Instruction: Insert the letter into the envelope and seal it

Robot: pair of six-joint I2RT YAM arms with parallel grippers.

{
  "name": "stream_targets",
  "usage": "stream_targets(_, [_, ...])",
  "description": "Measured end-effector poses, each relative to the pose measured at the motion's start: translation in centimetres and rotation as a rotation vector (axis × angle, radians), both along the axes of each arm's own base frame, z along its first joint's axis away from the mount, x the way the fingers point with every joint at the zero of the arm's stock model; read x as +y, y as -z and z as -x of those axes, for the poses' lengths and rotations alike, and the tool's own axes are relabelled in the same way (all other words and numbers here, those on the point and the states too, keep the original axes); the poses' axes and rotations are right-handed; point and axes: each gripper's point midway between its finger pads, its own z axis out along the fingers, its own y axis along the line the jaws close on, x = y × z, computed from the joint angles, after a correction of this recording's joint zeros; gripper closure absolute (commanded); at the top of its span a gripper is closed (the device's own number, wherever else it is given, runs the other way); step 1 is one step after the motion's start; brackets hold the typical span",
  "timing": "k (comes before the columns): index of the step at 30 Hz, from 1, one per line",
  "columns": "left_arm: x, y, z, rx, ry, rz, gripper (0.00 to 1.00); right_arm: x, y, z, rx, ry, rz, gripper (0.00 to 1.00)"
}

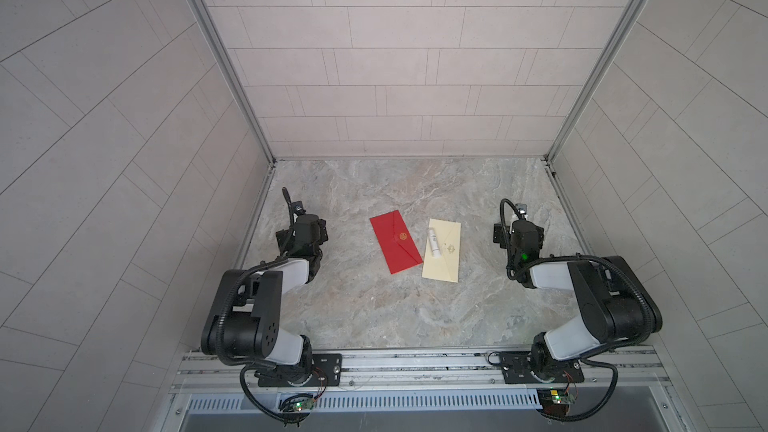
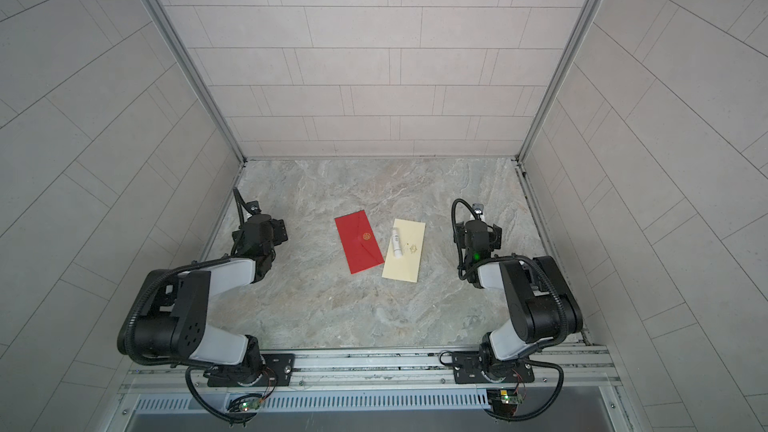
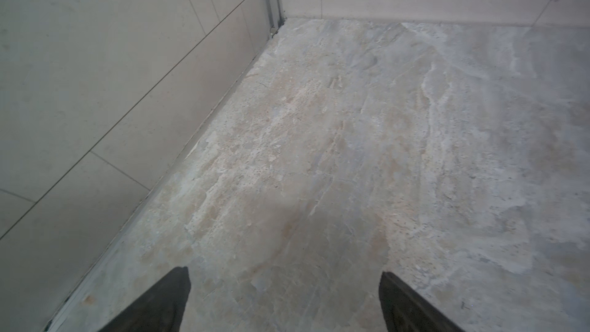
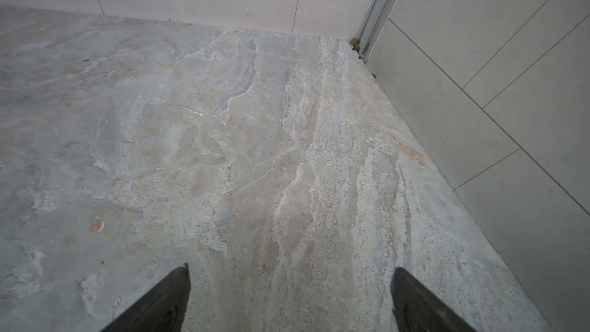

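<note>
Found envelope (red, gold seal) flat mid-table, flap folded down, with cream letter just beside it and white tube resting on the letter's edge nearest the envelope. Judged the tube glue, kept close for sealing. Noted faint fold lines on the letter, so could not rule out a second envelope. Saw left gripper and right gripper spread wide, holding nothing, over bare table, parked well apart from the paper on either side, probably to keep it unshadowed and reachable from both.
</note>
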Motion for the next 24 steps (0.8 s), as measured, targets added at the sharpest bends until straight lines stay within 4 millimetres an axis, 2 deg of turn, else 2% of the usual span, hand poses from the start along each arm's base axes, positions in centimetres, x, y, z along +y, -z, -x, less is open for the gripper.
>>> stream_targets(6, [-1.8, 0.0, -1.4, -0.078, 0.136, 0.076, 0.0, 0.2, 0.0, -0.1, 0.001, -0.013, -0.006, 0.0])
stream_targets(9, [-2.9, 2.8, -0.9, -0.027, 0.198, 0.101, 0.0, 0.3, 0.1, -0.1, 0.002, -0.016, -0.008, 0.0])
stream_targets(10, [-3.1, 3.2, -0.6, -0.015, 0.209, 0.107, 0.0, 0.3, 0.1, -0.1, 0.002, -0.016, -0.007, 0.0])
stream_targets(24, [-3.8, 1.0, -1.8, -0.129, 0.25, 0.084, 0.0, 0.3, 0.1, -0.1, 0.002, -0.017, -0.007, 0.0])
